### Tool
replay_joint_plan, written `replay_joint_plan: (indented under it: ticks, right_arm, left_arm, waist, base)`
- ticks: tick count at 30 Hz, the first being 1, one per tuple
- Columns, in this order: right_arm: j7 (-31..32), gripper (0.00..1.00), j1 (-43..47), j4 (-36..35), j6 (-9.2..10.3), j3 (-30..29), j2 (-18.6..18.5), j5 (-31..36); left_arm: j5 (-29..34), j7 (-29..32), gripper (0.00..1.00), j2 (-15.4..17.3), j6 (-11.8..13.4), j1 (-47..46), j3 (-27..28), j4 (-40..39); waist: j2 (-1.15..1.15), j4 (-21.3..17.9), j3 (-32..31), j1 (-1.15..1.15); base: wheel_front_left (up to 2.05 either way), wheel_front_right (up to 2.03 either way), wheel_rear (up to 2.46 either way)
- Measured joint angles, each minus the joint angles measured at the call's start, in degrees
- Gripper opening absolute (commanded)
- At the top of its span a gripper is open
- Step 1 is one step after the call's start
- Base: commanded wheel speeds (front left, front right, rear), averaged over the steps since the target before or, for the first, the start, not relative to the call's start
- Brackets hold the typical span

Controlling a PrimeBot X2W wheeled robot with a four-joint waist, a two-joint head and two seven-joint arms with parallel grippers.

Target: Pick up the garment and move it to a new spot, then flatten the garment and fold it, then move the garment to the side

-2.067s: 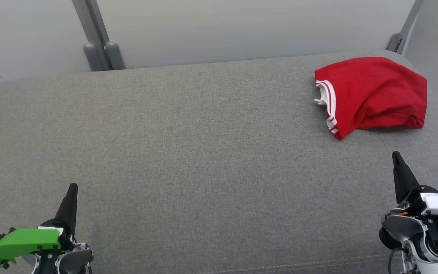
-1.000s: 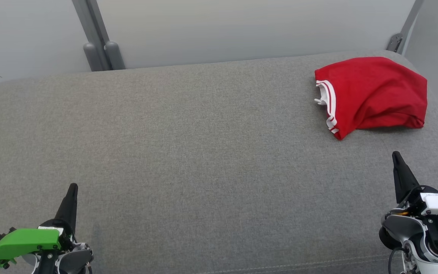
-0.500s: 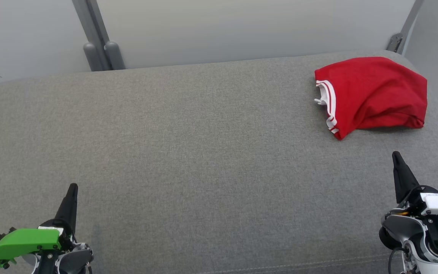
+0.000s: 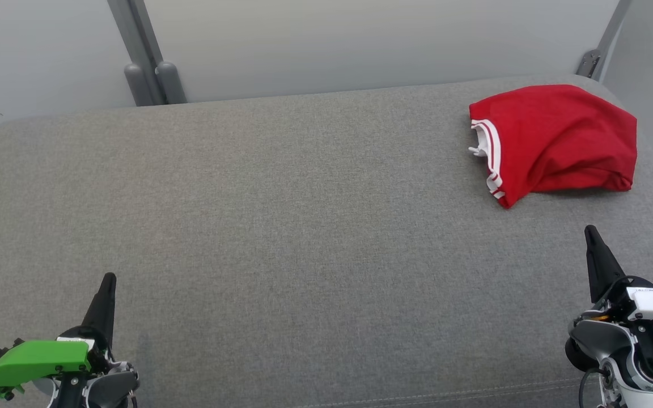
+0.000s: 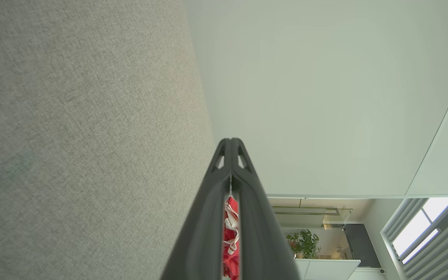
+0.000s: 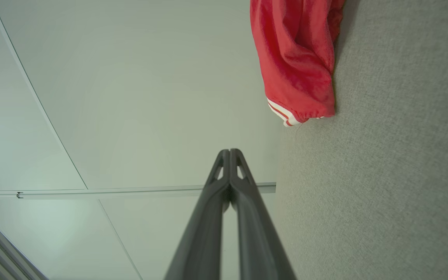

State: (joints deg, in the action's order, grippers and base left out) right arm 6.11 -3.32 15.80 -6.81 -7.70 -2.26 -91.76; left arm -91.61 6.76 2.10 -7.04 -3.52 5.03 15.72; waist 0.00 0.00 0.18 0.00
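Note:
The garment, red with white stripes along one hem, lies folded in a compact bundle at the far right of the grey cushioned surface. My right gripper sits shut near the front right edge, well short of the garment, holding nothing. At the front left my left gripper is shut and empty, far from the garment. In the right wrist view the garment lies ahead of the closed fingertips. A sliver of the garment shows behind the closed left gripper.
A pale wall panel runs along the back edge, with grey posts at the back left and a bracket at the back right. The cushion's front seam runs nearer me than my fingertips.

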Motion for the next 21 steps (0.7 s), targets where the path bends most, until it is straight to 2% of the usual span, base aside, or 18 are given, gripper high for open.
replay_joint_plan:
  ticks: [21]
  right_arm:
    - [0.00, 0.00, 0.00, -0.01, 0.00, 0.00, 0.00, 0.00]
  left_arm:
    - [0.00, 0.00, 0.00, 0.00, 0.00, 0.00, -0.01, 0.00]
  waist:
    - [0.00, 0.00, 0.00, 0.00]
  base:
    - [0.00, 0.00, 0.00]
